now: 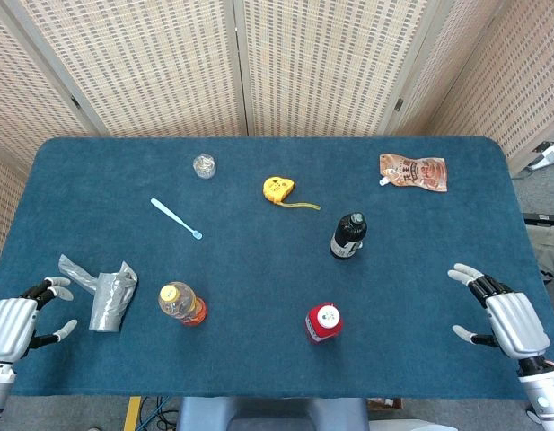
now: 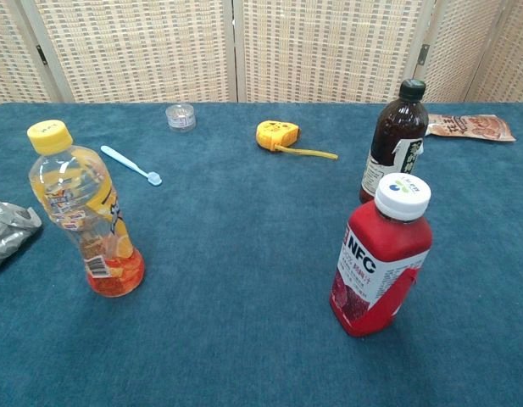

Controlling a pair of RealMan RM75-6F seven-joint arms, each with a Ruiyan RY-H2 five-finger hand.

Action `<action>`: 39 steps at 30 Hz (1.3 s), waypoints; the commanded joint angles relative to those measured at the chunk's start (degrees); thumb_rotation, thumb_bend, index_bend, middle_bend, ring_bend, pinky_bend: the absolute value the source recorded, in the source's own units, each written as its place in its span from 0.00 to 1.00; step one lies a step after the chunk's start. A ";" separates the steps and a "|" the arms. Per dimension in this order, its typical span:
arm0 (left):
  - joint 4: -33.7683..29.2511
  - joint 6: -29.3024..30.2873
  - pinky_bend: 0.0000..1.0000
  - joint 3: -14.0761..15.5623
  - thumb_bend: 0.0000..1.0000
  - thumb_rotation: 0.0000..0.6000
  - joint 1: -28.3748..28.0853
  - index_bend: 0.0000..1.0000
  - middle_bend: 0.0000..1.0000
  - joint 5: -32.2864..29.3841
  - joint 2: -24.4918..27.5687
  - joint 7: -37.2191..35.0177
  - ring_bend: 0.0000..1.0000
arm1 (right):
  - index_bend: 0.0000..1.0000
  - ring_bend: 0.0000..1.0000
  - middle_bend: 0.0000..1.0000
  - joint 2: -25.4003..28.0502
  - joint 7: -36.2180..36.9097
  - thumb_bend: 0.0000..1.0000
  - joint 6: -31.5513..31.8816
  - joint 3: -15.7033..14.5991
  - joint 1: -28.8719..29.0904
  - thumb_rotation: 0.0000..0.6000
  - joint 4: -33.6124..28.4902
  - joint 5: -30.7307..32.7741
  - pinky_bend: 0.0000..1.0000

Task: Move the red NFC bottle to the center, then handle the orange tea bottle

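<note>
A: Right, item one: red NFC bottle (image 1: 323, 322). Where does it stand?

B: Upright on the blue table (image 1: 259, 359), well apart from the right hand (image 1: 503, 316), off toward that hand's inner side and a little nearer the front edge. It is one of the hand's two closest bottles. White cap, squarish red body, full by the look of it.

A: Handling?

B: I judge it fairly heavy for its size, stiff plastic, smooth label, so somewhat slippery. Best taken around the mid body below the shoulder, fingers wrapped across the flat faces; the cap is too narrow for a sure hold.

A: Item two: orange tea bottle (image 1: 181, 303).

B: Upright, nearer the left hand (image 1: 23, 317), beyond the crumpled grey bag (image 1: 108, 294) that lies just beside that hand. Yellow cap, clear wall, only a little liquid at the bottom. Likely light, thin-walled and easy to tip or dent; hold low on the labelled waist, gently.

A: State of the hands?

B: Both held above the table's front corners, fingers spread, holding nothing. Neither shows in the chest view.

A: Obstacles?

B: Dark bottle (image 1: 347, 236) stands farther out from the front edge than the red one, beyond it. Keep the carry path short of it.
</note>
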 commanded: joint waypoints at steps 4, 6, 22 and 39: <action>-0.03 0.73 0.66 0.13 0.17 1.00 0.28 0.45 0.32 0.32 0.09 -0.40 0.40 | 0.22 0.22 0.19 -0.75 -0.61 0.08 -0.52 0.00 0.27 1.00 0.17 -0.06 0.41; -0.15 0.98 0.66 0.08 0.17 1.00 0.35 0.46 0.33 0.40 0.24 -0.59 0.40 | 0.22 0.22 0.19 -1.27 -0.61 0.08 -0.76 -0.03 0.48 1.00 0.45 -0.29 0.41; -0.26 1.40 0.66 0.81 0.17 1.00 0.75 0.46 0.34 1.14 0.05 -0.38 0.40 | 0.18 0.15 0.16 -5.13 4.68 0.01 -7.09 -1.05 8.44 1.00 -0.82 -8.17 0.32; -0.33 1.81 0.66 0.73 0.17 1.00 0.92 0.46 0.34 1.16 0.43 -1.35 0.40 | 0.18 0.15 0.16 -13.44 6.10 0.01 -14.60 -0.66 16.58 1.00 -1.47 -9.00 0.32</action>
